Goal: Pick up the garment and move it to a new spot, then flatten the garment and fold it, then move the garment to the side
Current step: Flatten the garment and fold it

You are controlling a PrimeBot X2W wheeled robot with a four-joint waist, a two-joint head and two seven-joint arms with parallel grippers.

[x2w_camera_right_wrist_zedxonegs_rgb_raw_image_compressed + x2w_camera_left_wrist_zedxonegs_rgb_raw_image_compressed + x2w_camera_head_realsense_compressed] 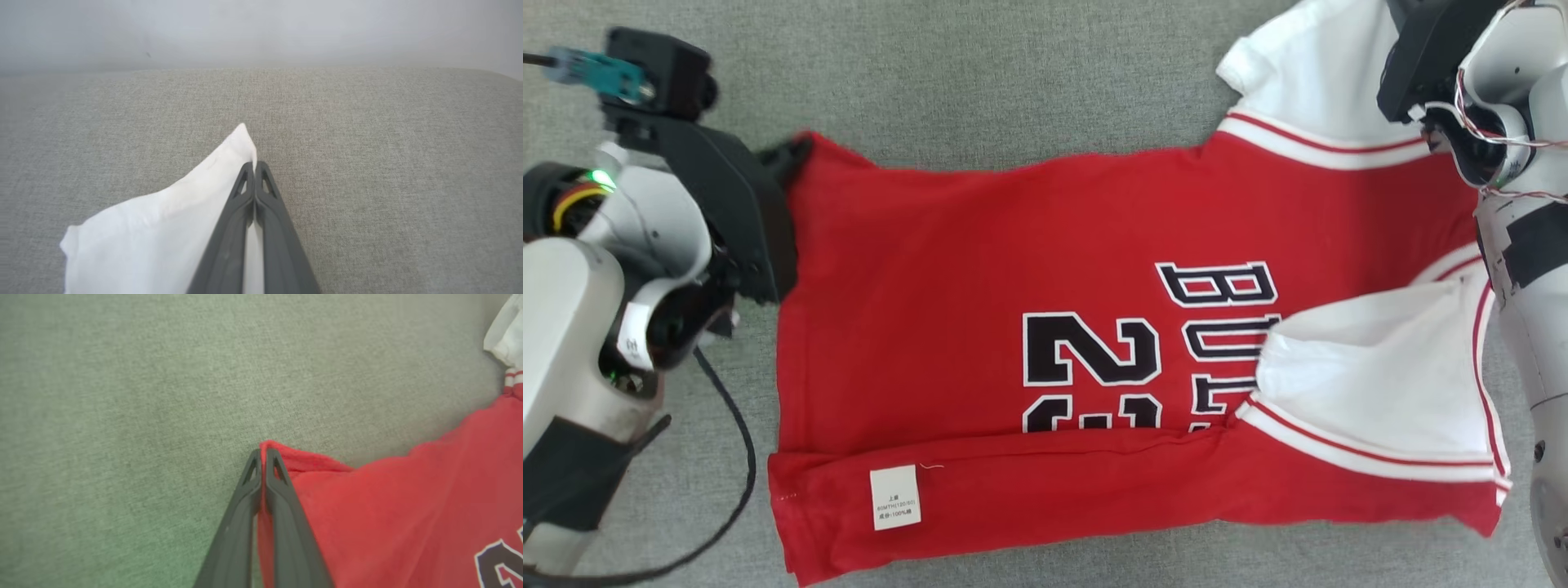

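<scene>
The garment (1013,269) is a red jersey with white sleeves and black lettering, spread sideways on grey fabric, its near edge folded over with a white label showing. My left gripper (788,155) is shut on the garment's far-left red hem corner (278,451), which pokes out past the fingertips in the left wrist view. My right gripper (254,165) is shut on the tip of the far white sleeve (163,220). In the head view its dark wrist housing (1429,57) stands over that white sleeve (1307,73) at the top right. A second white sleeve (1380,384) lies folded over the lettering.
The grey fabric surface (980,73) runs all round the garment. Its far edge meets a pale wall (261,32) in the right wrist view. A black cable (739,457) loops beside my left forearm.
</scene>
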